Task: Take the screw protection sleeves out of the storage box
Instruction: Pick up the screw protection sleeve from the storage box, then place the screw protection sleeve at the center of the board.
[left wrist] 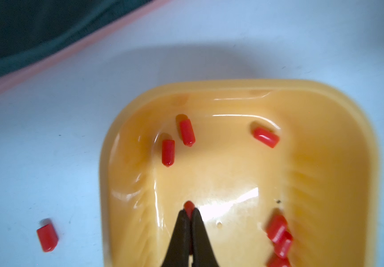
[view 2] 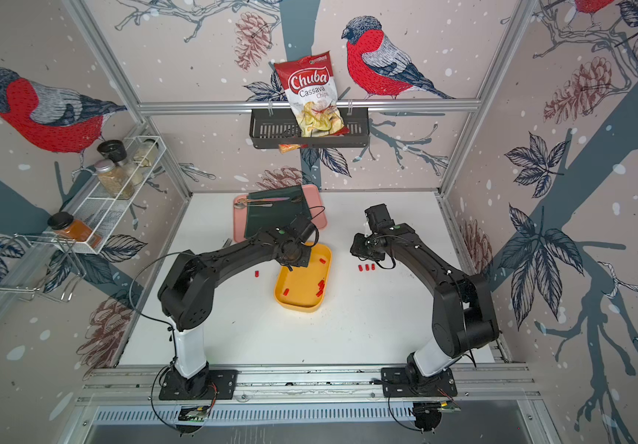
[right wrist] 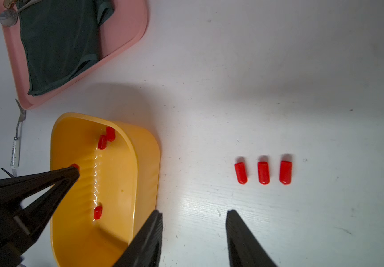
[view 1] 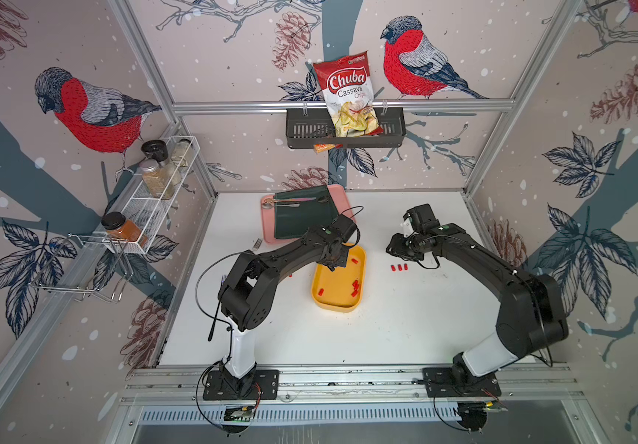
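Left gripper (left wrist: pixel 189 213): jaws closed to a pinch on one sleeve (left wrist: pixel 189 206), low inside the storage box (left wrist: pixel 232 85), toward its far end. Only the very tips bite, sensible for so small and soft a cap, since a deeper hold would foul the box floor. Just the rounded red end shows past the tips. Its long axis looks roughly in line with the fingers, though the wrist view is too foreshortened to be sure.

Right gripper (right wrist: pixel 194 213): jaws partly apart, nothing between them. It hangs over bare table between the box's right wall and the laid-out row, probably parked clear so the left arm has the box to itself.

In the box, the loose screw protection sleeves (left wrist: pixel 187 132) all lie on their sides.
- Two sit near the far left corner, long axes about near-far.
- One lies slantwise at far right (left wrist: pixel 266 137).
- A bunch is crowded against the right wall (view 1: pixel 355 287), lined up along it.
- One sits alone at near left (view 1: pixel 320 292).

Outside the box, three sleeves (right wrist: pixel 263 173) stand in a tidy row to its right, apart from each other. Their axes are parallel and near-far, rounded ends all the same way, which reads as deliberate placing. A single sleeve (view 2: pixel 256 274) lies left of the box.

Judgement: extraction under way, most sleeves remain inside.
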You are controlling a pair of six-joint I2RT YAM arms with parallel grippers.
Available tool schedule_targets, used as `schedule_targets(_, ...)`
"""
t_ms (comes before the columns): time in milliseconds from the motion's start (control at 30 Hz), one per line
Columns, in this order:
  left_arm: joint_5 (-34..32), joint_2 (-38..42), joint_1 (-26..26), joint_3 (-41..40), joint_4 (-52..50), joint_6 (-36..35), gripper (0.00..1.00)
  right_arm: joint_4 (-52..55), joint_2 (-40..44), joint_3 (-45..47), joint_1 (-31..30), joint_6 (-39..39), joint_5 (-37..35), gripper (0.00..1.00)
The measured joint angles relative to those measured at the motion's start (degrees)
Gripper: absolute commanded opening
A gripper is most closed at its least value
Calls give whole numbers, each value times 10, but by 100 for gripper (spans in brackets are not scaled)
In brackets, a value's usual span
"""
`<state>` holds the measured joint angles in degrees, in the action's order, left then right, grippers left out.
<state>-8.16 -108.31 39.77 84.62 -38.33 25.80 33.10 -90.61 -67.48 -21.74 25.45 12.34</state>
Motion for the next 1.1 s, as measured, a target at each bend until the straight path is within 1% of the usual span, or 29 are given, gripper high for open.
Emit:
schedule_targets(100, 24, 73, -22, -58, 9, 16, 1, 0, -1, -1, -3, 0, 0, 49)
schedule_targets(233, 35, 180, -68, -181, 7, 39, 3, 0, -7, -7, -7, 0, 1, 49)
schedule_targets(333, 42, 257, -93, -268, 2, 48, 3, 0, -14, -16, -15, 0, 1, 49)
schedule_targets(433, 43, 297, -108, -341, 4, 60, 3, 0, -27, -29, -29, 0, 1, 49)
schedule_targets(533, 51, 298, -111, -389, 11, 72, 3, 0, -43, -42, -42, 0, 1, 49)
schedule_targets(633, 51, 279, -112, -407, 37, 74, 3, 0, -53, -55, -50, 0, 0, 49)
schedule_targets(867, 44, 223, -117, -405, 91, 78, 3, 1, -56, -63, -53, 0, 0, 49)
schedule_targets(1100, 37, 193, -122, -386, 96, 63, 3, 1, -48, -49, -53, 2, -1, 49)
